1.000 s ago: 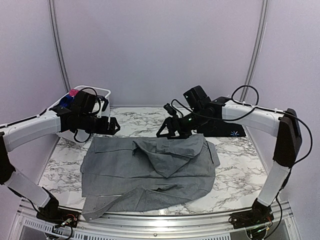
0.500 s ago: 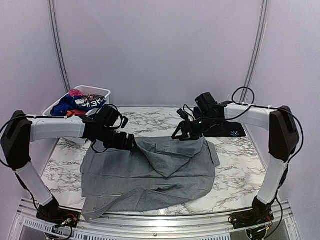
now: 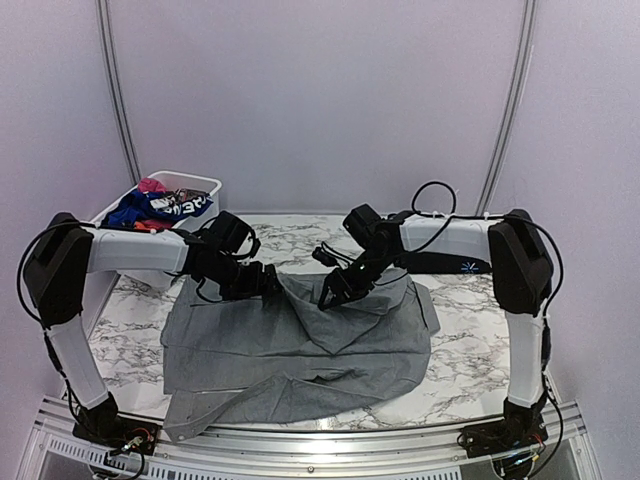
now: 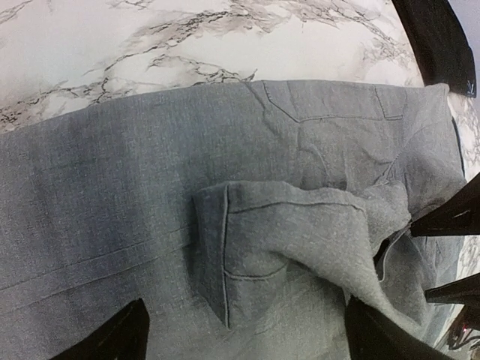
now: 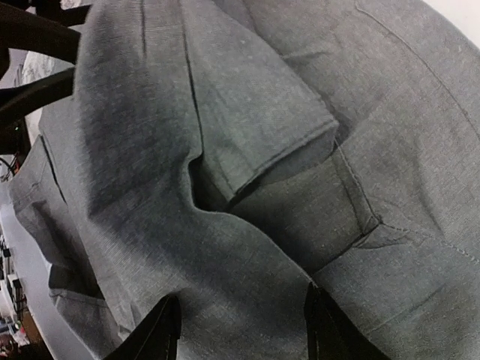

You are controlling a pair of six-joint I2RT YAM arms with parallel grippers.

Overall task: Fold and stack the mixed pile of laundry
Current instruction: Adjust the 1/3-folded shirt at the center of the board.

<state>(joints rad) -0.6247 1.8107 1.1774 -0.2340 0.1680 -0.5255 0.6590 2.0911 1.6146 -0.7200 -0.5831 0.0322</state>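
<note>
A grey shirt (image 3: pixel 300 345) lies spread on the marble table, with one sleeve (image 3: pixel 345 310) folded in across its middle. My left gripper (image 3: pixel 266 283) is open and empty over the shirt's far edge, left of the fold. My right gripper (image 3: pixel 330 291) is open and empty just right of it, over the folded sleeve. In the left wrist view my gripper (image 4: pixel 247 341) hovers above the sleeve cuff (image 4: pixel 262 240). In the right wrist view my gripper (image 5: pixel 240 330) is spread over creased grey cloth (image 5: pixel 247 150). A black garment (image 3: pixel 455 263) lies at the back right.
A white basket (image 3: pixel 205 182) at the back left holds blue, pink and orange-red pieces (image 3: pixel 150 205). Bare marble (image 3: pixel 480 350) shows right of the shirt and along the far edge. The right gripper's fingers (image 4: pixel 450 217) show in the left wrist view.
My left gripper has moved right from beside the basket onto the shirt's far edge. My right gripper has moved left and down toward the folded sleeve. The two now stand close together.
</note>
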